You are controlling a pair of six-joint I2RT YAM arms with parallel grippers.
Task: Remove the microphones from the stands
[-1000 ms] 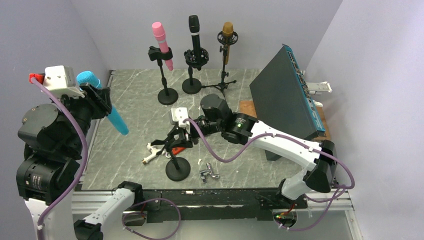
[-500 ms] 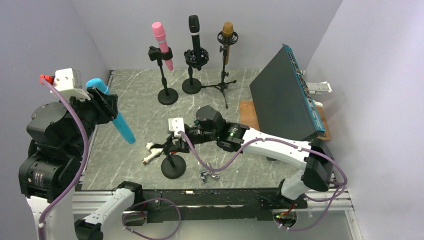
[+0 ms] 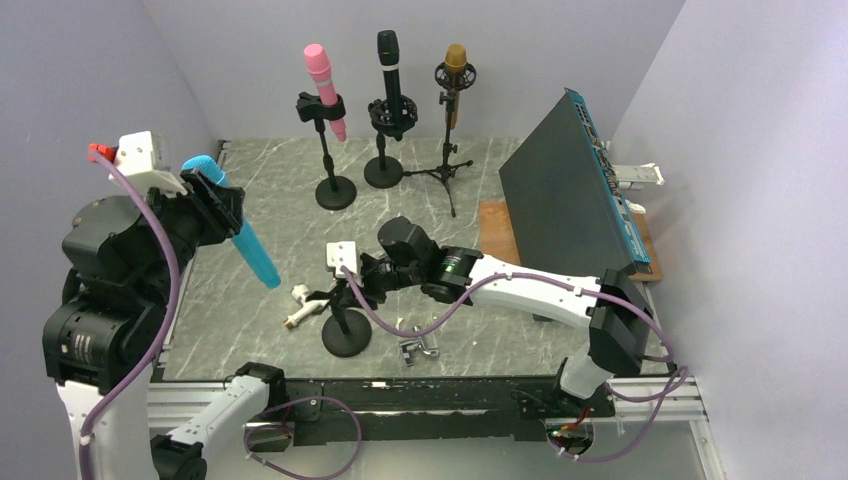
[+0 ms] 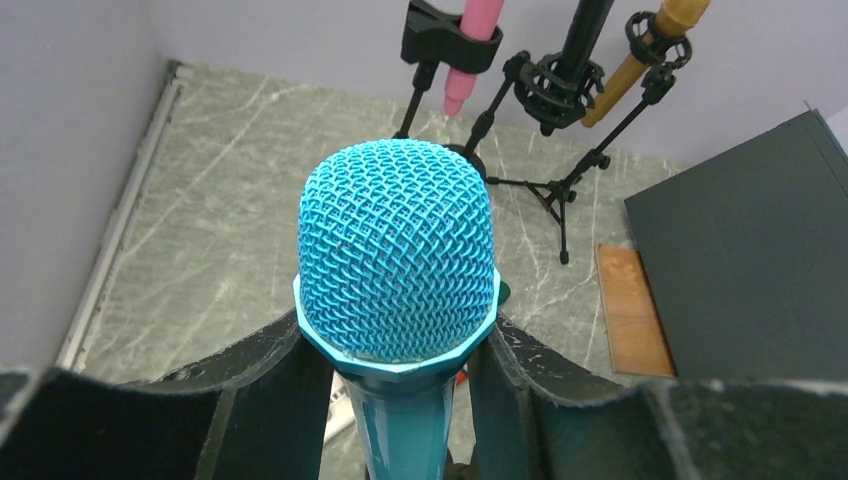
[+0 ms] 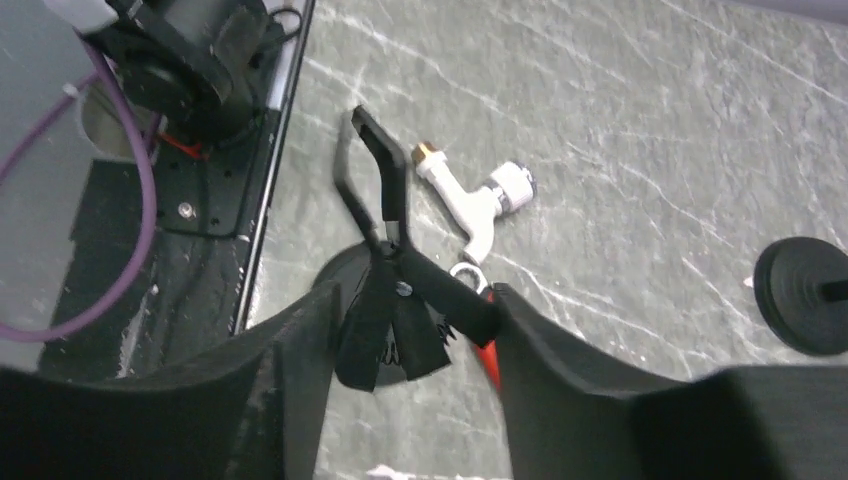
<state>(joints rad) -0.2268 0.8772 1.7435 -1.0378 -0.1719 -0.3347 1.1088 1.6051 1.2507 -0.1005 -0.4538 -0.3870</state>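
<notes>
The left hand [image 4: 400, 410] is clamped on the blue mic [image 4: 395, 265] just below its mesh head. It holds the mic in the air over the surface's [image 3: 280, 190] 9 o'clock edge, tail slanting toward 5 o'clock. The stand [image 3: 347, 338] sits at 6 o'clock, well apart from the mic. Its clip [image 5: 385, 215] lies between the right hand's [image 5: 405, 345] fingers; I cannot tell whether they pinch it. A white fitting [image 3: 300, 305] lies at the stand's 10 o'clock.
</notes>
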